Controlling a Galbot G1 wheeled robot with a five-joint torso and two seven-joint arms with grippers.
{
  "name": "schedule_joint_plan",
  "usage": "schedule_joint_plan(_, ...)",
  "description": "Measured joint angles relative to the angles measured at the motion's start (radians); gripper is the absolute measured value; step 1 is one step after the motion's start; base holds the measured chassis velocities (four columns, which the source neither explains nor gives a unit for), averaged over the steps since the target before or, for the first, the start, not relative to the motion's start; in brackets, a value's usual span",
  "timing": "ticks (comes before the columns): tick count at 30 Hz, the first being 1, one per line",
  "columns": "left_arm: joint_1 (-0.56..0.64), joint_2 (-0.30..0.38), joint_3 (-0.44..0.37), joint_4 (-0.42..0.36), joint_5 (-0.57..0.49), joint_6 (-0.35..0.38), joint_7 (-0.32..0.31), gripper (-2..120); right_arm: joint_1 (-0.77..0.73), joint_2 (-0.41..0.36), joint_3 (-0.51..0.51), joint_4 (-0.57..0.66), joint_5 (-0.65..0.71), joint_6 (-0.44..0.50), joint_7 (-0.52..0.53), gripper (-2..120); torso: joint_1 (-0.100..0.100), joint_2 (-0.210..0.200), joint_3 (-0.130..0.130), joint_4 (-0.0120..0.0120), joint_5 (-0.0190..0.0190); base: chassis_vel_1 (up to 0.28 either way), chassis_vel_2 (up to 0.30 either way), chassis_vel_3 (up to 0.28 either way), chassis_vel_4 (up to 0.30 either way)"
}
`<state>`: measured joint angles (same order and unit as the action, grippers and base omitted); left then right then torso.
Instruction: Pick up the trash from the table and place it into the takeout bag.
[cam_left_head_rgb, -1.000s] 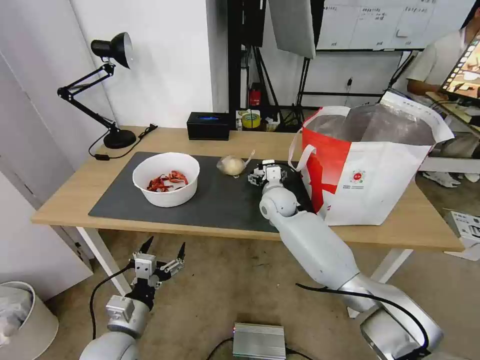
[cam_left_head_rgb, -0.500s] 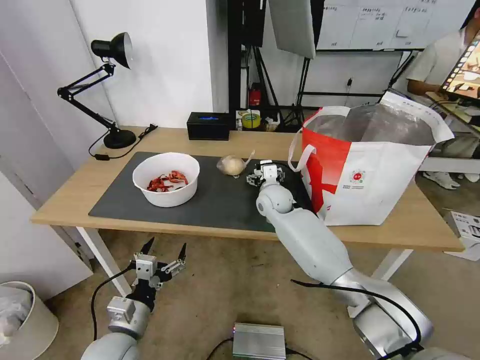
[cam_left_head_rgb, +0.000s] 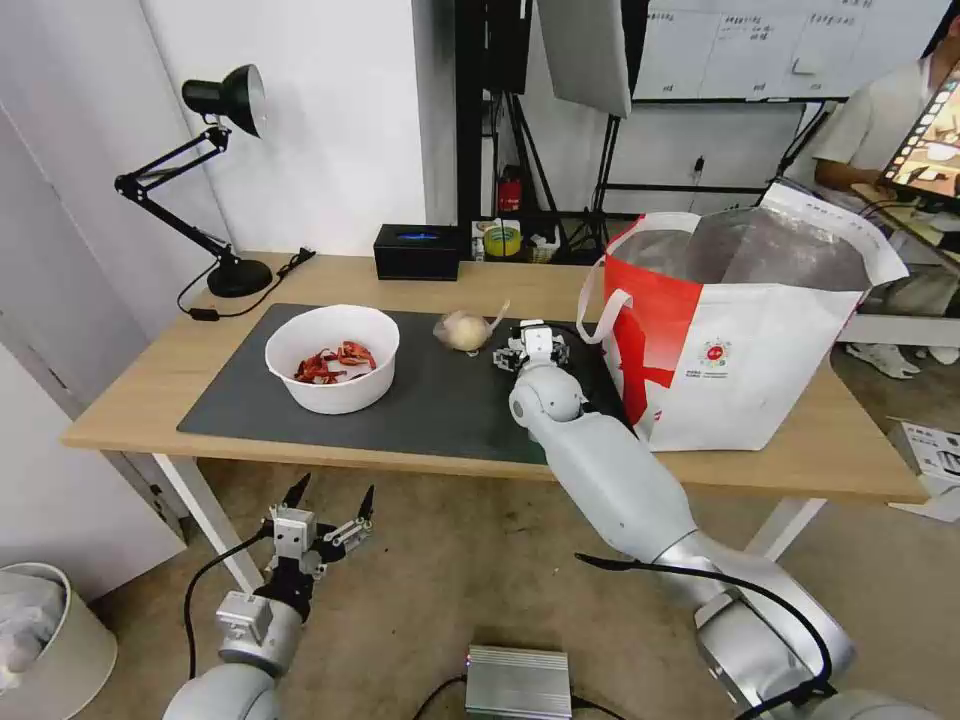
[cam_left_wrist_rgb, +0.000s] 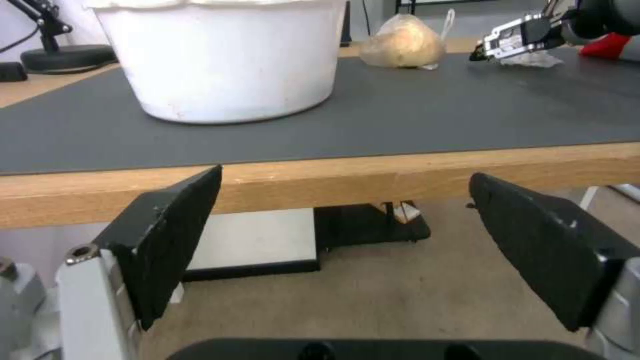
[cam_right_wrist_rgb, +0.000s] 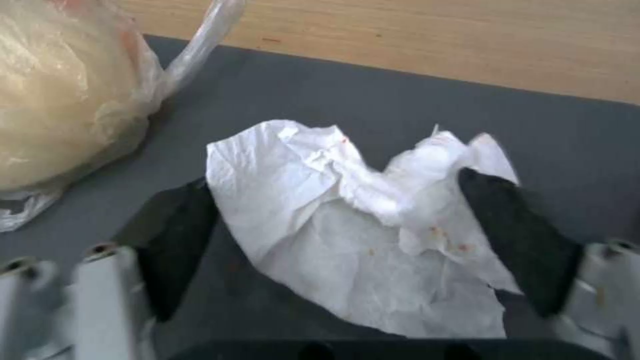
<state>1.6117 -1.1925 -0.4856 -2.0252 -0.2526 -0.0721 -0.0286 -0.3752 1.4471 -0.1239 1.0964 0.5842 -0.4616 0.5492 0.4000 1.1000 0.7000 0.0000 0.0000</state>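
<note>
The crumpled white tissue (cam_right_wrist_rgb: 360, 225) lies on the dark mat (cam_left_head_rgb: 440, 400) of the table (cam_left_head_rgb: 150, 400). My right gripper (cam_right_wrist_rgb: 337, 185) is open, low over the mat, with one finger on each side of the tissue. In the head view the right gripper (cam_left_head_rgb: 530, 350) sits between the clear bag with the beige lump (cam_left_head_rgb: 463, 329) and the takeout bag (cam_left_head_rgb: 740, 330). The white bowl of red scraps (cam_left_head_rgb: 332, 358) stands on the mat's left half. My left gripper (cam_left_head_rgb: 330, 497) hangs open and holding nothing below the table's front edge.
A black desk lamp (cam_left_head_rgb: 220, 180) stands at the table's back left and a black box (cam_left_head_rgb: 417, 251) at the back middle. On the floor are a white bin (cam_left_head_rgb: 50, 640) at the left and a grey metal box (cam_left_head_rgb: 517, 682) in front.
My right arm has shifted slightly to the left, its gripper staying low at the tissue. The left arm and the things on the table have not moved.
</note>
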Motion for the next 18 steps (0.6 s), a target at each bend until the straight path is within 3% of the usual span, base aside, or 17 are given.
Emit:
schedule_joint_plan(7,0.000,0.000,0.003,0.000,0.000,0.000,0.000,100,-0.010,-0.010,0.003,0.018,0.006,0.000,0.012,57,0.000,0.000,0.000,0.0000,0.0000,0.000,0.000,0.000,0.000)
schedule_joint_plan(18,0.004,0.000,0.006,-0.010,0.003,0.000,0.000,100,-0.029,-0.042,0.002,0.079,0.030,0.013,0.012,19,0.000,0.000,0.000,-0.0001,0.0001,0.000,0.000,0.000,0.000)
